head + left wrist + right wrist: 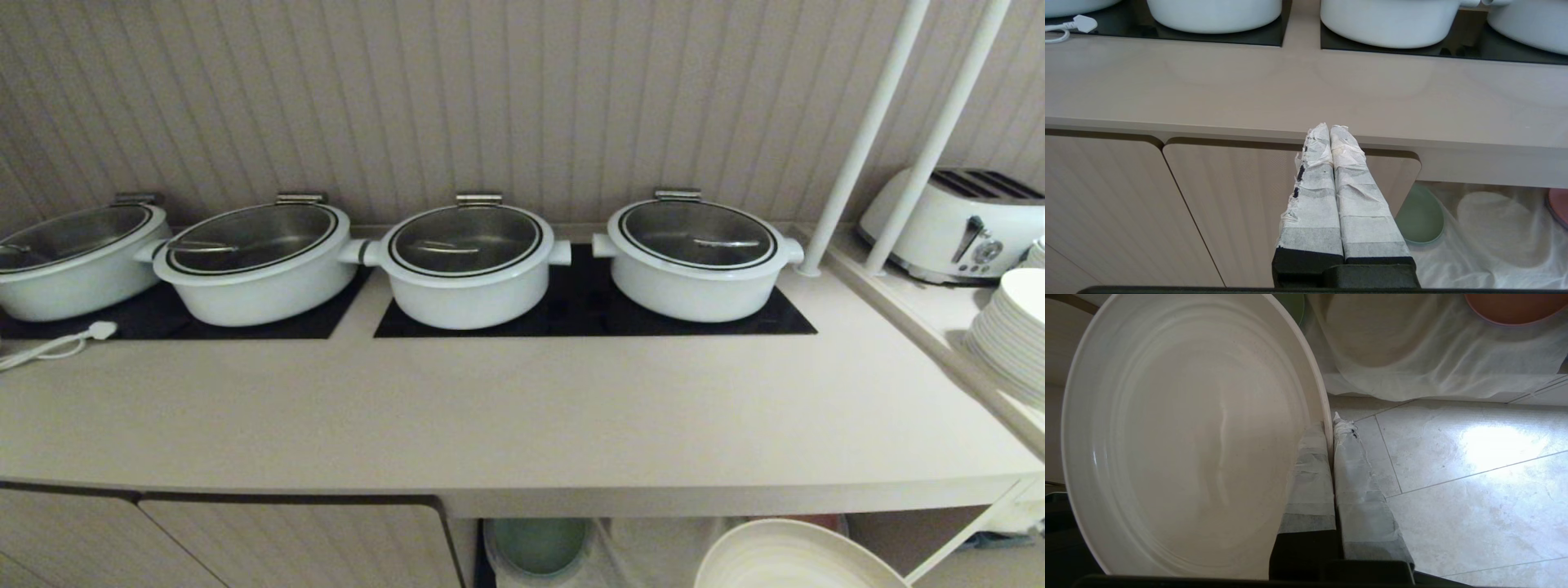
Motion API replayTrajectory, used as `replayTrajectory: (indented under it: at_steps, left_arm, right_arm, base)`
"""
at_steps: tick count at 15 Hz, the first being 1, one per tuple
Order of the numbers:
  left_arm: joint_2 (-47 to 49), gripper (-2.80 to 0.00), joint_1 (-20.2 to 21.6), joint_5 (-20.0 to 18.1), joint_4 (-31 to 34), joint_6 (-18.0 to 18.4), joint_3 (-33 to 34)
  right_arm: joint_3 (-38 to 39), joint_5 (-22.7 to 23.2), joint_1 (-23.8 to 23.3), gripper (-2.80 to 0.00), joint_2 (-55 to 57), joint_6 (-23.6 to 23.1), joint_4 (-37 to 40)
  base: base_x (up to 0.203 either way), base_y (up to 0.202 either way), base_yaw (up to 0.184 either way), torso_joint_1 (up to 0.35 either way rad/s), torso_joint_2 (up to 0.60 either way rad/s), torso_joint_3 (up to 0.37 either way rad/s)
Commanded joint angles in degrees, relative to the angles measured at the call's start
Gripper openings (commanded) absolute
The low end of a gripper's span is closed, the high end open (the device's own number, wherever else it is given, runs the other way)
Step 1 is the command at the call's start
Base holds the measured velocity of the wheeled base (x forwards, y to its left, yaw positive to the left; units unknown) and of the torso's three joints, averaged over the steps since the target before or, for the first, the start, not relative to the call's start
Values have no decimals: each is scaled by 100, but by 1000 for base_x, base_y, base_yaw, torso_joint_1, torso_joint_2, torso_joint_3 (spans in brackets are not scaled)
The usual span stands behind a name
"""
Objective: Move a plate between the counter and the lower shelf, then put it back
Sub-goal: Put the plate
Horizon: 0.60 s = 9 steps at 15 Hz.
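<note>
Beige counter (pixel 506 408) carries four white pots (pixel 469 265) on black hobs; below it the right gripper (pixel 1331 424) – jaws pinching the plate (pixel 1188 437) rim – hangs above pale floor tiles (pixel 1474 477); left gripper (pixel 1330 130) closed, empty.

No legible text, label, brand, number or sign appears in any view. The toaster (pixel 955 224) carries a round dial and a lever on its front panel, but any markings around them are too small to read. The pots (pixel 468 265), the counter (pixel 506 416) and the plate (pixel 1184 437) bear no readable lettering.
</note>
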Motion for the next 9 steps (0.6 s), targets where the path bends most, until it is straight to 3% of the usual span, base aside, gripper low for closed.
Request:
replayTrajectory:
  at_steps: [1,9]
  left_arm:
    - [-1,-280,2,0,-5,-4,0]
    - [-1,-280,2,0,-5,-4,0]
  right_arm:
    - [-21,7,11,-280,51,68,-11]
    - [-119,-2,-2,-280,104,127,-23]
  base:
    - [0,0,0,0,0,0]
    - [0,0,0,0,0,0]
